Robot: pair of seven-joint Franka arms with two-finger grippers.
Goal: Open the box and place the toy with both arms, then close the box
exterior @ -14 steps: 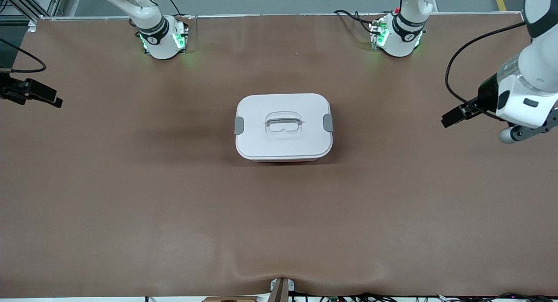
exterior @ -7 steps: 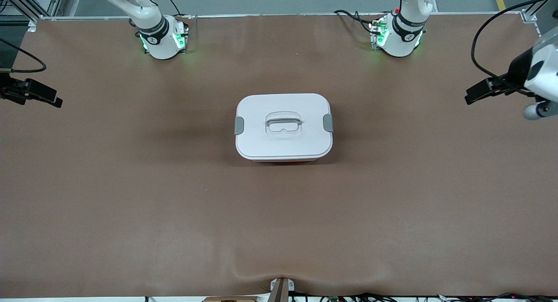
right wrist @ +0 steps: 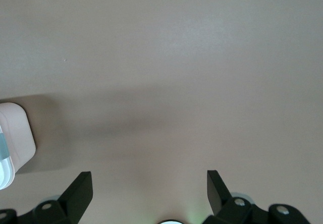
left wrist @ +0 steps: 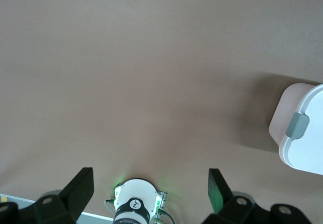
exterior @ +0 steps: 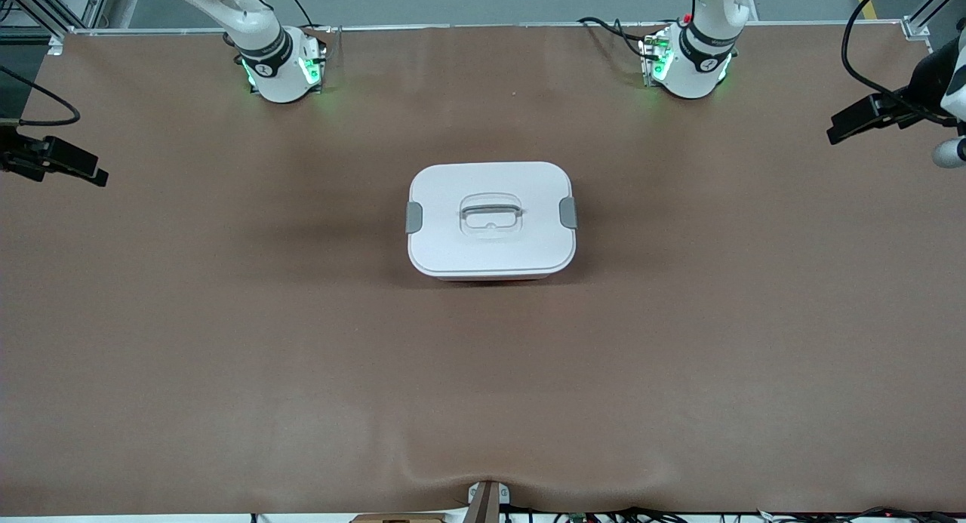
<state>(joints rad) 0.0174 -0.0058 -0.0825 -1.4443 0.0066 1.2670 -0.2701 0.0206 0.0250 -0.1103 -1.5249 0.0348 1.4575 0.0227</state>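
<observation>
The box (exterior: 490, 219) sits shut in the middle of the table, white lid on, grey clips at both ends, handle recessed in the top. The toy is out of view. My left gripper (left wrist: 151, 191) is open and empty, up in the air over the left arm's end of the table, far from the box; that view shows one end of the box (left wrist: 303, 133) with a grey clip. My right gripper (right wrist: 149, 191) is open and empty over the right arm's end of the table, and a corner of the box (right wrist: 15, 133) shows there.
The brown table (exterior: 302, 357) carries only the box. The two arm bases (exterior: 279, 66) (exterior: 687, 63) stand along its edge farthest from the front camera. The left arm's wrist (exterior: 868, 115) and the right arm's wrist (exterior: 53, 161) show at the view's edges.
The left arm's hand has drawn back from the box, toward its end of the table and the bases' edge. The right arm and the box have not moved.
</observation>
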